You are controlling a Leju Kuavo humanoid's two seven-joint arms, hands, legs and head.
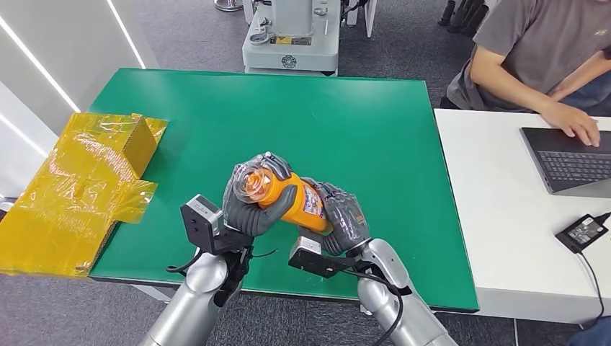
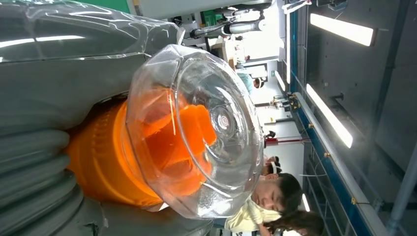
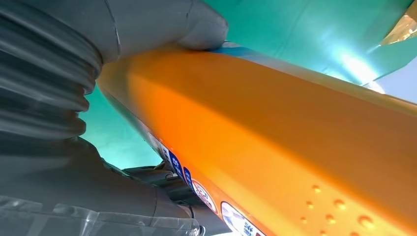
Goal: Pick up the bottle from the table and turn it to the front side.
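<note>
An orange bottle (image 1: 288, 198) with a clear domed cap is held in the air above the near edge of a green worktop (image 1: 375, 137), between the robot's two hands, and touches no surface. Its long axis lies tilted: the capped end points up and toward the robot's left, the base down and toward its right. The left hand (image 1: 253, 202) wraps the neck just below the cap, its grey fingers (image 1: 277, 209) curled closed around the bottle. The right hand (image 1: 344, 220) closes around the lower body near the base, with the printed label showing between the two hands. Both hands touch the bottle, so neither is nearer. The left wrist view looks straight at the cap. Turning the label to the front likely means rotating the bottle about this axis between both grips.
</note>
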